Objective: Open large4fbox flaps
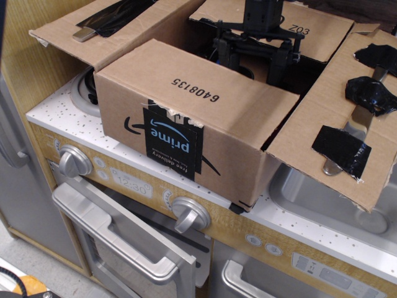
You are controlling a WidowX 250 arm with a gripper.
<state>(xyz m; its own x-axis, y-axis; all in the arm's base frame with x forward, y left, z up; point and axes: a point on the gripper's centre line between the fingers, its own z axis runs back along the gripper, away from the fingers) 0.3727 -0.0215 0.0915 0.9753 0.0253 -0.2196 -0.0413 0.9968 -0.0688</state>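
The large4fbox [186, 139] is a brown cardboard box with black "prime" tape, standing on the toy oven's white top. Its near flap [192, 90], printed "6408135", lies flat over the front of the opening. The far flap [298, 28], printed "Z03", lies back behind the opening. The left flap [105, 22] and the right flap [347, 112], both with black tape patches, are folded outward. My black gripper [251, 62] hangs in the opening between the near and far flaps. Its fingers [223, 54] are spread wide and hold nothing. The box's inside is mostly hidden.
The toy oven has two silver knobs [75, 160] [191, 214] and a door handle [118, 230] below the box. A silver sink [329, 198] lies under the right flap. A round burner [82, 93] shows at the box's left. A wooden wall [25, 62] stands at the left.
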